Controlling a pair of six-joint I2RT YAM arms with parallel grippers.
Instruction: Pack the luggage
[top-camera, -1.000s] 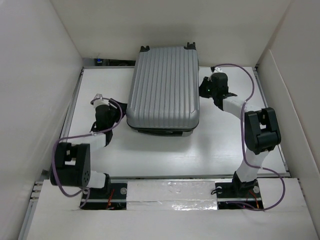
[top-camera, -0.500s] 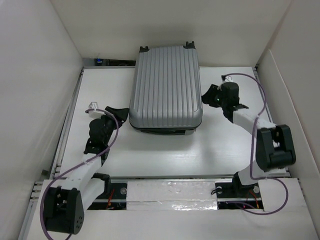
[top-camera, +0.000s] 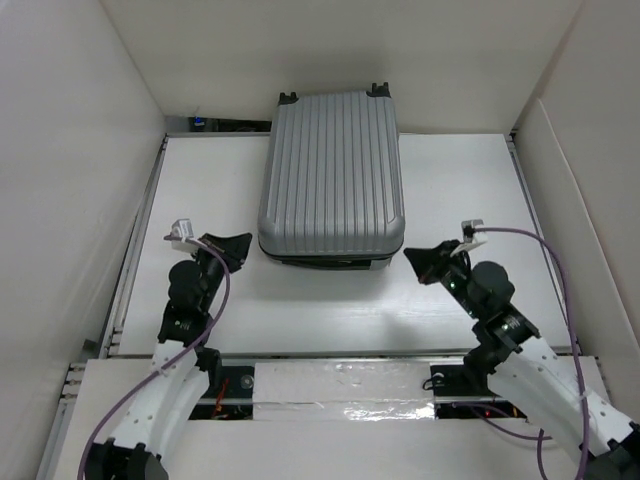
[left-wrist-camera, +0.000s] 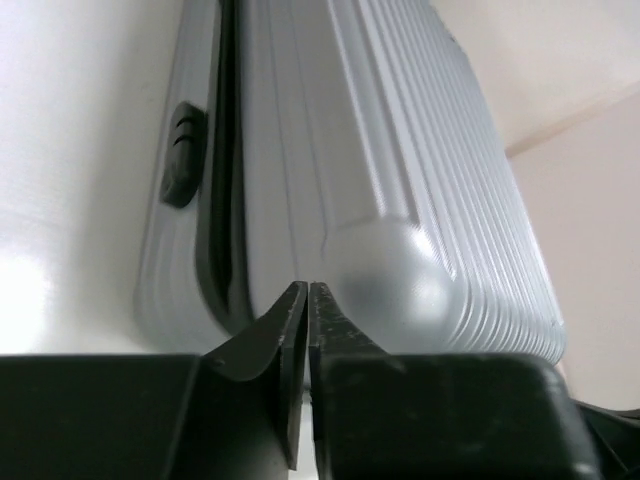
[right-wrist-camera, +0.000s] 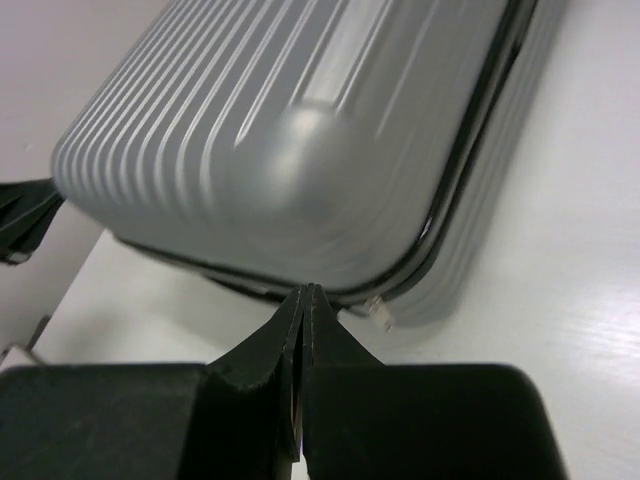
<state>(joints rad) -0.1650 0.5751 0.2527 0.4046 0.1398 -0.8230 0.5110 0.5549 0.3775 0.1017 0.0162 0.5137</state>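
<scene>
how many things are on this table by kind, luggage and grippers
luggage: 1
grippers: 2, the left gripper and the right gripper, both shut and empty
total: 3

The luggage (top-camera: 332, 170) shell looks like ribbed hard plastic, silver-grey with a soft sheen; the table (top-camera: 320, 310) is smooth matt white.
</scene>
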